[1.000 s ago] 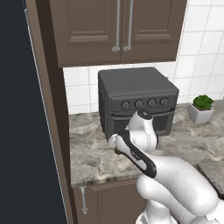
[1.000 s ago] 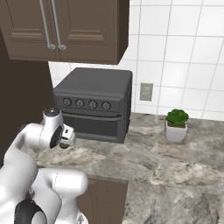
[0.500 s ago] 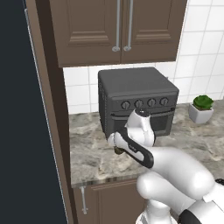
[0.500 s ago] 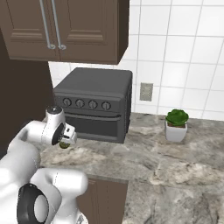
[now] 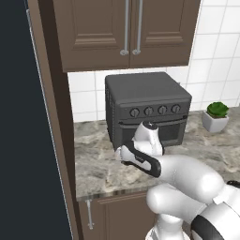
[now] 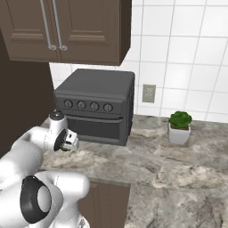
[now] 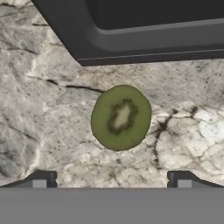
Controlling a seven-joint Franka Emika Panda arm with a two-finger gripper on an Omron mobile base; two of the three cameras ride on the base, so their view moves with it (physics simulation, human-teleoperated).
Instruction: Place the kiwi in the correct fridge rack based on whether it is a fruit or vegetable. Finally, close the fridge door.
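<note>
Kiwi point(image 7: 121, 117), a flat oval slice face with green flesh and a pale core, lies on the mottled grey stone desk point(image 7: 39, 109) just in front of the dark boxy toaster oven point(image 7: 144, 30). Above it, the gripper point(image 7: 111, 180) hangs wide open, holding nothing, its dark square fingertips point(image 7: 40, 179) well apart.

We note a grey-brown marbled bench point(image 5: 96, 164) under a white tiled wall point(image 6: 187, 58). Dark brown upper cabinets point(image 5: 93, 33) with pale bar handles point(image 5: 125, 28) hang above a dark grey toaster oven point(image 5: 147, 108) with four knobs. A small potted plant point(image 6: 179, 127) stands right of it, a wall outlet point(image 6: 148, 93) between. Brown lower cabinet point(image 5: 119, 218) below the bench.
</note>
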